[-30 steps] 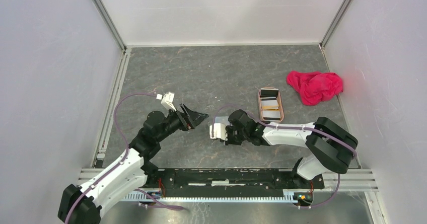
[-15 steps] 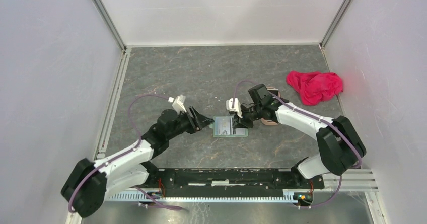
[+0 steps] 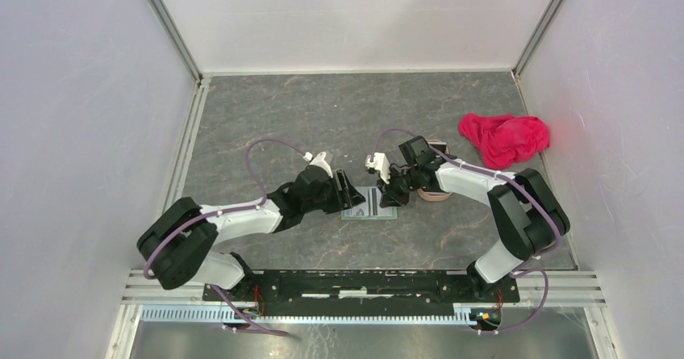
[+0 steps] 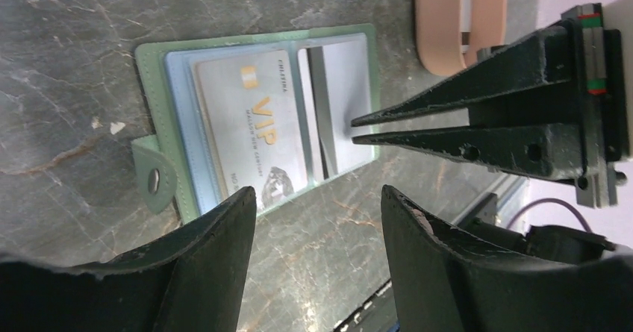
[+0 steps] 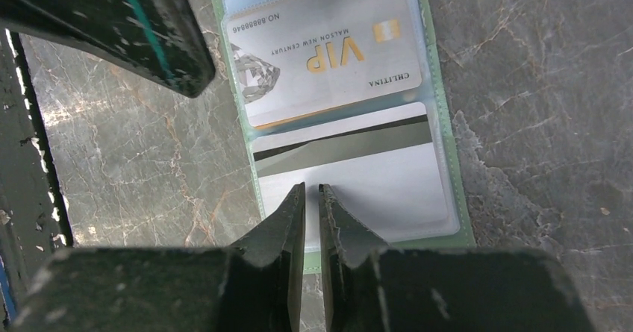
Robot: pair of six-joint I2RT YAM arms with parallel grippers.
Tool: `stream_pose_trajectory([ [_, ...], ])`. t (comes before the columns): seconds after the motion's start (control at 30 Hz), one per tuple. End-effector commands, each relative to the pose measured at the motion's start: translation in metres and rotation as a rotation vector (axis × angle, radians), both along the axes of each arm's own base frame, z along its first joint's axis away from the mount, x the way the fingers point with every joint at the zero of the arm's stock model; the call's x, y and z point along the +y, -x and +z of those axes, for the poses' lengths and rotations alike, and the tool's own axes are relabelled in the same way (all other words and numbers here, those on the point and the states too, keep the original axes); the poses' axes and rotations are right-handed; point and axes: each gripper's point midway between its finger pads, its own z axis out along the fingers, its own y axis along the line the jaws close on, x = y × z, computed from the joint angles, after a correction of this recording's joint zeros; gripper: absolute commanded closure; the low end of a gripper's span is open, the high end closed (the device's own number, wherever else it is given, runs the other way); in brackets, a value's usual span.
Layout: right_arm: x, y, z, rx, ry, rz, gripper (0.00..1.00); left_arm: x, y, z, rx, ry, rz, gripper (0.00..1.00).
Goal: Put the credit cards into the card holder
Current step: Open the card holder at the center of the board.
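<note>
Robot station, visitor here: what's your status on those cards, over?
Left gripper open, by the card holder. Right gripper nearly shut, tips at the striped card. Holder lies open, VIP card on its other half. Nothing blocking.

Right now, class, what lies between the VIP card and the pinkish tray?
Left wrist view: a dark-striped whitish card in the other pocket of the card holder, the right gripper over it, then bare table.

credit cards (image 4: 254,127) in card holder (image 3: 369,204) on table (image 3: 323,117); tray (image 4: 437,26) right, cloth (image 3: 504,139) beyond

Bright, even light; edges perhaps soft
</note>
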Motion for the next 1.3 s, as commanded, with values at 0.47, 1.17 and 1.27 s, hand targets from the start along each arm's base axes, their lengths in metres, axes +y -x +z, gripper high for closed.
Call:
stream_pose_trajectory([
  [0.47,-0.004,-0.005,-0.019,0.046,0.051,-0.024,0.84,0.002,-0.017,-0.017,-0.04,-0.2,0.02,0.28],
  [1.17,-0.004,-0.005,-0.019,0.043,0.058,-0.023,0.85,-0.01,-0.01,-0.023,-0.007,-0.165,-0.029,0.3],
  [1.27,-0.004,-0.005,-0.02,0.043,0.058,-0.023,0.85,-0.01,-0.011,-0.023,-0.006,-0.164,-0.028,0.3],
])
